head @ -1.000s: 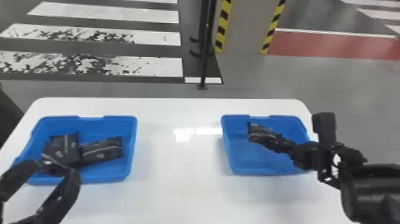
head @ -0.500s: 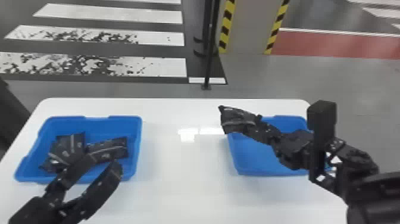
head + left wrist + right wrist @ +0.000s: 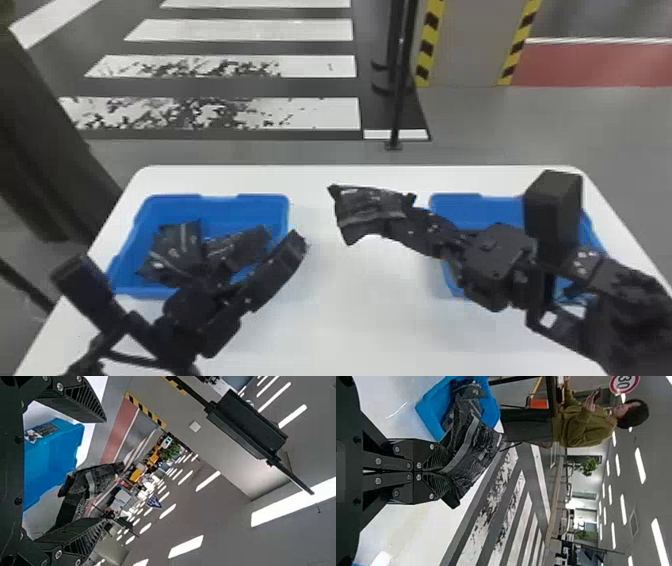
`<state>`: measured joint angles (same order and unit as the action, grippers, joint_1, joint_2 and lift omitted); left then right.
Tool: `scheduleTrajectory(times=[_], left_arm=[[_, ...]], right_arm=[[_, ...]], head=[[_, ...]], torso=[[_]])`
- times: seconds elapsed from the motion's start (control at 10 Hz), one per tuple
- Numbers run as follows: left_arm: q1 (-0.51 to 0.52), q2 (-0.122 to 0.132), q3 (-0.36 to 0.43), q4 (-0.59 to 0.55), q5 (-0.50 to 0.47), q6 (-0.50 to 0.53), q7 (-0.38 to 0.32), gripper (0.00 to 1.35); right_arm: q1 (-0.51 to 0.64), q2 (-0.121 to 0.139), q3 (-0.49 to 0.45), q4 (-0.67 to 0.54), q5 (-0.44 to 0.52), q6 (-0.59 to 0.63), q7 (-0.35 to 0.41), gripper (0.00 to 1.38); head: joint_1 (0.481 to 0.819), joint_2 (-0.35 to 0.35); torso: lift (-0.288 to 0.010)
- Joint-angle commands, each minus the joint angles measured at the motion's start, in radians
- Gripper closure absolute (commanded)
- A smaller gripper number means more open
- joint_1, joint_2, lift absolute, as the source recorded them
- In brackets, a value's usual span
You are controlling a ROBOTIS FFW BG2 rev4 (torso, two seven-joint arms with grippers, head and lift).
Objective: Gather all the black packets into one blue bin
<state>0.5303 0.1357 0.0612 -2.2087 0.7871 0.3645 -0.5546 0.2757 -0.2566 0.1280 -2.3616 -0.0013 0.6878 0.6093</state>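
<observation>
Right gripper (image 3: 444, 472), clamped on black packet (image 3: 370, 204) right of left-hand blue bin (image 3: 240, 210), presumably to join its packets (image 3: 176, 246); left gripper (image 3: 105, 470) spread wide, empty.

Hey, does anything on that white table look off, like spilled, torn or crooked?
Nothing stands out. Black packets lie loosely in the left blue bin, and the right end effector grips another packet above the white table. I see no spill or tear.
</observation>
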Motion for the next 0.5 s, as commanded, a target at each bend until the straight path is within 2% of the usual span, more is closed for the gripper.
scheduleTrajectory(times=[0.0,0.2,0.3,0.4], left_arm=[[-0.047,0.001,-0.029,0.043,0.009,-0.016,-0.001,0.15],[-0.074,-0.001,-0.047,0.062,0.028,-0.026,0.001,0.16],[-0.079,-0.001,-0.057,0.065,0.038,-0.028,-0.001,0.24],[-0.081,-0.001,-0.069,0.07,0.054,-0.026,0.001,0.5]], right_arm=[[0.014,-0.004,0.047,-0.05,0.001,0.002,0.003,1.28],[0.033,-0.004,0.077,-0.084,0.003,0.009,0.007,1.28],[0.036,-0.004,0.081,-0.084,0.003,0.012,0.009,1.28],[0.033,-0.004,0.081,-0.084,0.007,0.014,0.009,1.28]], head=[[0.695,0.044],[0.695,0.07],[0.695,0.083],[0.695,0.088]], torso=[[-0.11],[-0.11],[-0.11],[-0.11]])
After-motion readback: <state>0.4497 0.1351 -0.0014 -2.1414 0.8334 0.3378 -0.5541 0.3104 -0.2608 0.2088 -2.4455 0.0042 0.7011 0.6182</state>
